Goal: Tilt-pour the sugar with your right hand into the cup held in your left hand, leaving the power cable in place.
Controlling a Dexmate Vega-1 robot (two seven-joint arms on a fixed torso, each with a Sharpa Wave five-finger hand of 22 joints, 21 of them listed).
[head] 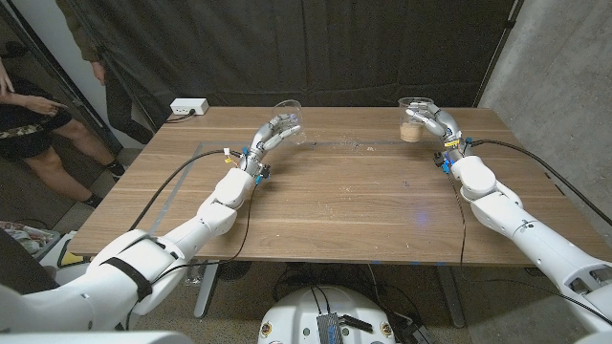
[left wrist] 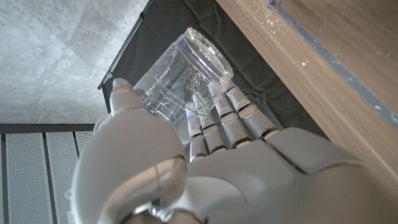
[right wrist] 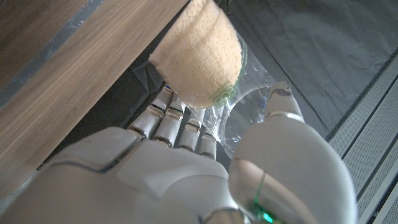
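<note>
My left hand [head: 271,134] grips an empty clear plastic cup [head: 288,108] near the table's far edge, left of centre. In the left wrist view the fingers [left wrist: 231,112] and thumb wrap the cup [left wrist: 186,68], which carries green print. My right hand [head: 442,126] holds a second clear cup [head: 414,122] upright at the far right, its lower part filled with brown sugar [right wrist: 199,56]. The right wrist view shows that hand [right wrist: 186,168] around the cup's wall. The two cups are well apart. Neither touches the table.
A white power strip [head: 188,107] with its cable lies at the table's back left corner. A few spilled grains [head: 368,145] dot the wooden table [head: 335,201] between the cups. A person [head: 29,124] stands off the left edge. Dark curtains hang behind.
</note>
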